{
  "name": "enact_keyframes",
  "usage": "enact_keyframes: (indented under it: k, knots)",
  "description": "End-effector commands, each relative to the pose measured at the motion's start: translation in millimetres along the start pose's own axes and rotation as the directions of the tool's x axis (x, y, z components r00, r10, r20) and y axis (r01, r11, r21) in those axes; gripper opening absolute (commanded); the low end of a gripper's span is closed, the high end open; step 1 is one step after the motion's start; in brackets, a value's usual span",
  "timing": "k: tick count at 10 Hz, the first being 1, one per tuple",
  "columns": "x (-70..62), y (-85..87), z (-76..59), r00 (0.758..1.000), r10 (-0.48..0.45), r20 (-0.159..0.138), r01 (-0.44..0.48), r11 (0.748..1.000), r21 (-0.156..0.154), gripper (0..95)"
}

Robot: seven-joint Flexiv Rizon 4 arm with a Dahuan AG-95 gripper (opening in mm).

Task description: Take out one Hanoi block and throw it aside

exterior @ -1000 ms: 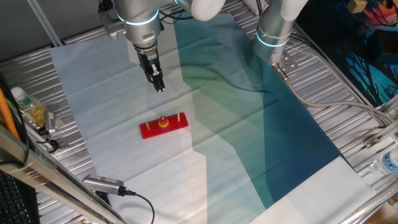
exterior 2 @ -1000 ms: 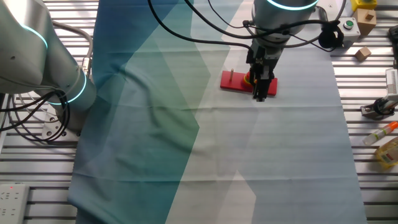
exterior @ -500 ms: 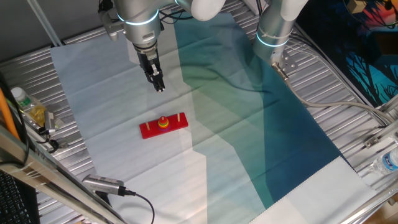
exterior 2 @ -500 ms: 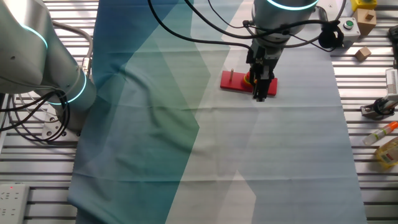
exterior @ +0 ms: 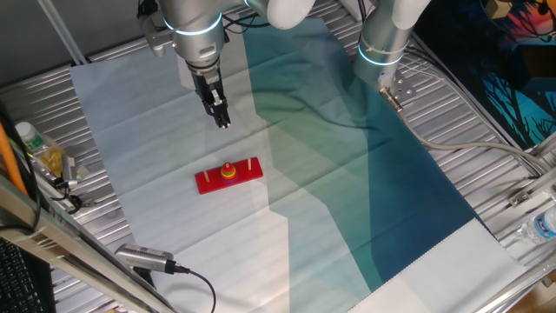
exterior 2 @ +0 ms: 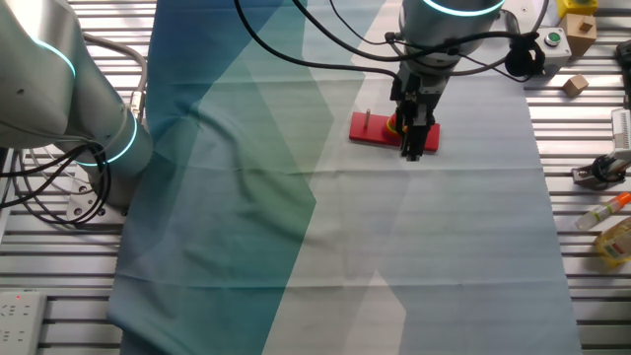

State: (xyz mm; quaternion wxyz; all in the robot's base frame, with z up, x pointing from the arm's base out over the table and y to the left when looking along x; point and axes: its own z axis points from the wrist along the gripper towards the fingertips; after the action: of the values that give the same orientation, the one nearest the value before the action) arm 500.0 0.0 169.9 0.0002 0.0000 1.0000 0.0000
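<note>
arm points straight down; gripper (exterior: 223, 123) hangs above the cloth, fingers open, holding nothing visible.

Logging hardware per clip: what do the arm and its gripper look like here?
The arm is silver-grey and cylindrical, with a glowing cyan ring near the wrist and white upper links. The gripper is narrow and black, with two slim fingers. Black cables loop toward the wrist.

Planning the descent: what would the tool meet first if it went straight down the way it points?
Probably the bare cloth. In one fixed view the tool hangs clear of the red base; the other fixed view overlaps them, so depth is uncertain.
</note>
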Motion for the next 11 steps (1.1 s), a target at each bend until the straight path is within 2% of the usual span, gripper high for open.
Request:
enact_keyframes:
  k: [1,4,11]
  knots:
    - [0.0,0.0,-0.1,0.835,-0.55,0.034,0.55,0.835,0.0,0.0]
    - [0.0,0.0,-0.3,0.834,-0.551,0.026,0.551,0.834,0.012,0.0]
    - [0.0,0.1,-0.3,0.834,-0.551,0.024,0.551,0.834,0.014,0.0]
